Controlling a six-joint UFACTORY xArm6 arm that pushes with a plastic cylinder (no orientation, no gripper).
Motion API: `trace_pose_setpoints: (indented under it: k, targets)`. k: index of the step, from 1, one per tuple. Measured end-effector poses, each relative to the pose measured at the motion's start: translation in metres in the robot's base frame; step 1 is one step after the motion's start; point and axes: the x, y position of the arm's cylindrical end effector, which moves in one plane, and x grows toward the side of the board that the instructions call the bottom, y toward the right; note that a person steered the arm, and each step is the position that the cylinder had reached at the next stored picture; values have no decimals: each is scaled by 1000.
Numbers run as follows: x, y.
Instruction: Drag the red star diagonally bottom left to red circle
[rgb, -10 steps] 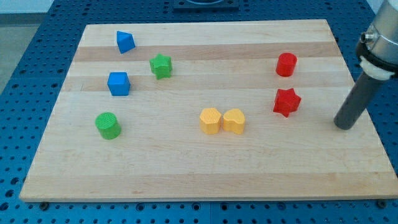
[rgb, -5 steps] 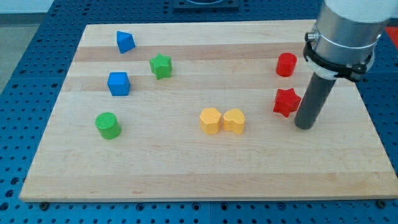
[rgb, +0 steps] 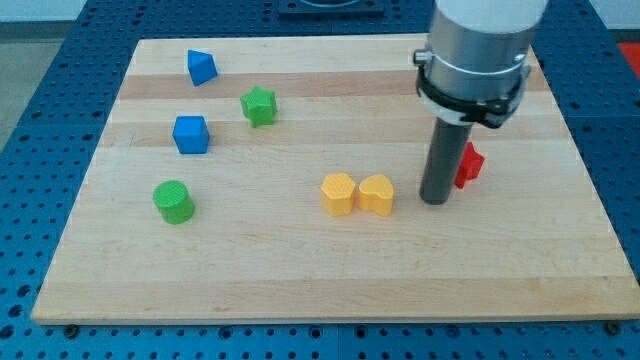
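Observation:
The red star (rgb: 470, 165) lies right of the board's middle, its left part hidden behind my rod. My tip (rgb: 434, 201) rests on the board just below and left of the star, close to or touching it, and to the right of the yellow heart (rgb: 377, 194). The red circle is hidden behind the arm's grey body near the view's top right.
A yellow hexagon (rgb: 339, 193) touches the yellow heart's left side. A green star (rgb: 259, 105), blue cube (rgb: 190, 134), blue triangular block (rgb: 201, 67) and green cylinder (rgb: 174, 201) stand on the left half of the wooden board (rgb: 300, 270).
My tip has slid left from the board's right edge, passing below the red star to its lower left. The arm now covers the red circle. The star has not moved.

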Motion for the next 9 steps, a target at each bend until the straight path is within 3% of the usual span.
trace_pose_setpoints:
  k: [3,7,8,9]
  targets:
    - [-1,43]
    - [-46,74]
    - [-37,56]
    - [10,50]
